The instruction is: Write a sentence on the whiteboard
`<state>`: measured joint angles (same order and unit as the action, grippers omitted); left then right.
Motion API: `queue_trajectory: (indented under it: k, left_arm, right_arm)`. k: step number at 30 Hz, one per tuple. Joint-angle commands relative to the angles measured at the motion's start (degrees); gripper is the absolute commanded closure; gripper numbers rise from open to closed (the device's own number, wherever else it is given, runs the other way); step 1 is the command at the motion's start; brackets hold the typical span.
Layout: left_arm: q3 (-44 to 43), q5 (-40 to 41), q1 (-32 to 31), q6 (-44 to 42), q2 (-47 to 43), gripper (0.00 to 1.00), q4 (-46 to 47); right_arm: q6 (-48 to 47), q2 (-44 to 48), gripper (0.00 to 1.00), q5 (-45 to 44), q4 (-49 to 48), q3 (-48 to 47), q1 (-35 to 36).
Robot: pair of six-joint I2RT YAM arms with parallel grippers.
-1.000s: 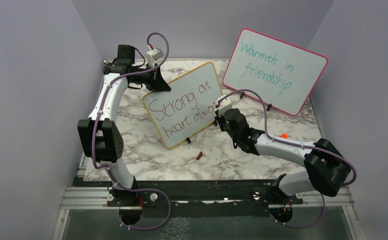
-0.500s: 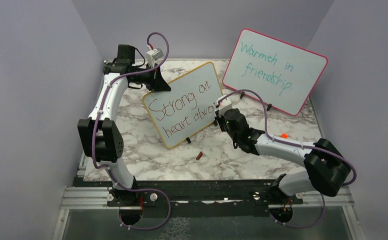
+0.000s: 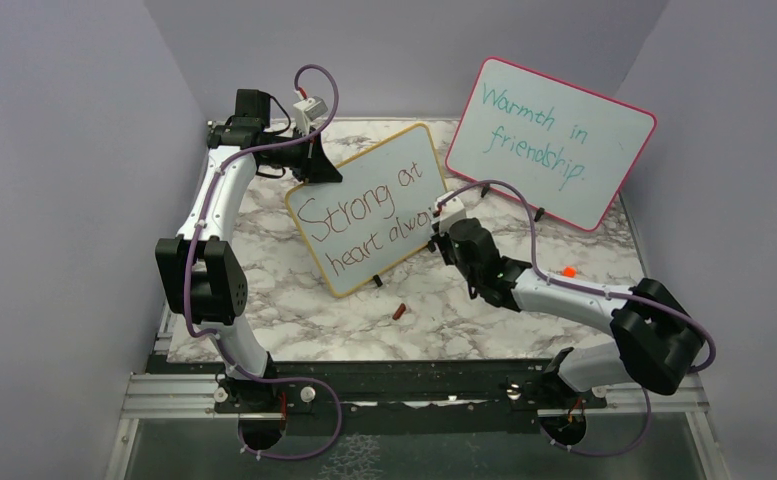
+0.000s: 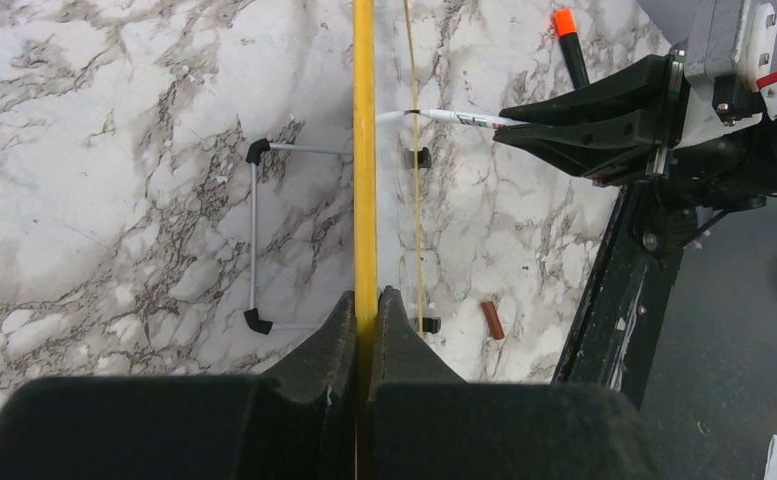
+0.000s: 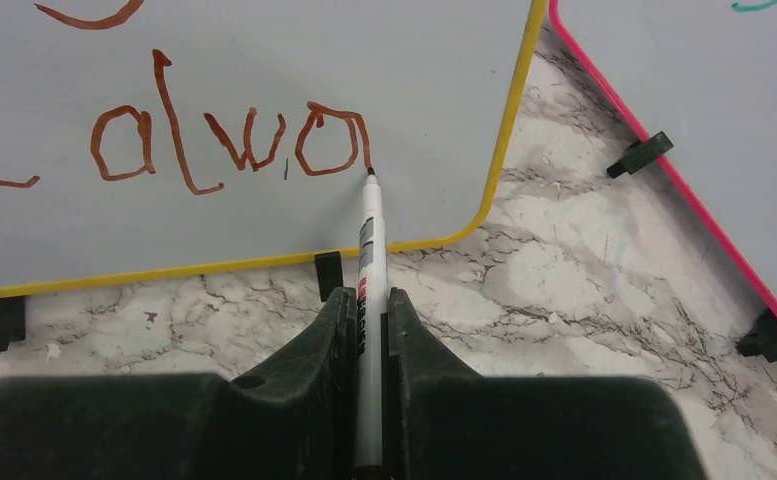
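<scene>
The whiteboard (image 3: 364,205) with a yellow frame stands tilted mid-table. Its sentence (image 3: 359,210) in red-brown reads "Strong at heart alwa". My left gripper (image 3: 316,165) is shut on the board's top edge; the left wrist view shows the jaws pinching the yellow frame (image 4: 364,150). My right gripper (image 3: 442,215) is shut on a white marker (image 5: 368,240). The marker tip touches the board at the right side of the last "a" (image 5: 332,140), near the board's lower right corner.
A pink-framed board (image 3: 549,140) with teal words stands at the back right. A red-brown marker cap (image 3: 398,312) lies in front of the yellow board. An orange-capped marker (image 3: 569,271) lies near the right arm. Purple walls close in both sides.
The right gripper with the marker has shifted slightly right along the board. The left arm and the board have not moved.
</scene>
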<state>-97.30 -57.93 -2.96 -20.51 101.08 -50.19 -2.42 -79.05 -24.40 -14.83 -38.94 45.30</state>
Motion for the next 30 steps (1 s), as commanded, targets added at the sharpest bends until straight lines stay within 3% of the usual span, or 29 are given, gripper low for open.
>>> queue_trajectory:
  k: [1, 30]
  left_arm:
    - [0.57, 4.41, -0.53, -4.78, 1.84, 1.0, -3.24]
    - [0.44, 4.34, -0.48, -4.36, 2.37, 1.0, -3.15]
  right_arm:
    - [-0.26, 2.3, 0.99, -0.65, -1.15, 0.69, -0.46]
    - [-3.19, -1.11, 0.99, 3.92, -6.78, -2.46, -1.94]
